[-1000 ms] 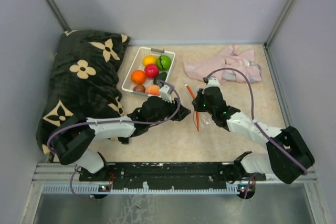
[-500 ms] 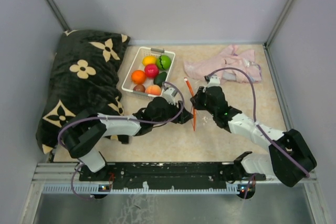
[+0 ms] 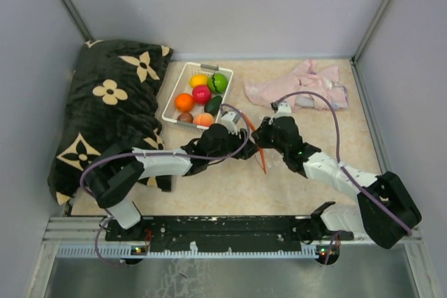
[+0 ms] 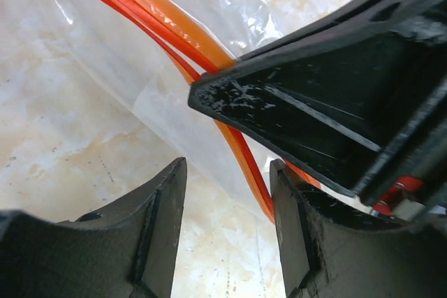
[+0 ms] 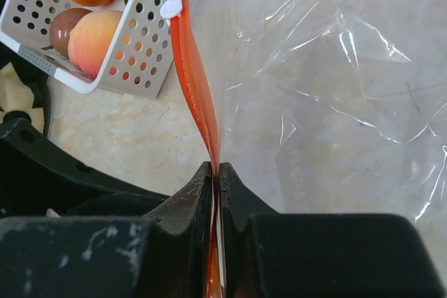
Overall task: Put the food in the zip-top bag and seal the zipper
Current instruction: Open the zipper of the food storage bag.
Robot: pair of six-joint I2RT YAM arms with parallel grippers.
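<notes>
The clear zip-top bag [image 5: 328,88] lies crumpled on the table, lifted at its mouth. My right gripper [image 5: 216,172] is shut on the red-orange zipper [image 5: 194,82], which rises twisted to a white slider tab [image 5: 170,8]. My left gripper [image 4: 227,193] is open just beside it; the zipper [image 4: 160,29] runs past its right finger [image 4: 307,242] and nothing sits between the jaws. The two grippers meet at mid-table [image 3: 253,139]. The food sits in the white slotted basket [image 3: 172,95]: orange [image 3: 184,102], red [image 3: 202,93], yellow [image 3: 199,80], bright green [image 3: 218,82], dark green [image 3: 214,105], peach [image 3: 204,119], brown [image 3: 185,117].
A dark pillow with beige flowers [image 3: 112,109] fills the left side, against the basket. A pink cloth [image 3: 297,87] lies at the back right, beyond the bag. Grey walls close in the table on three sides.
My left gripper has barely moved, still beside the zipper and the right gripper. The zipper strip has shifted and tilted in the right gripper's hold.
</notes>
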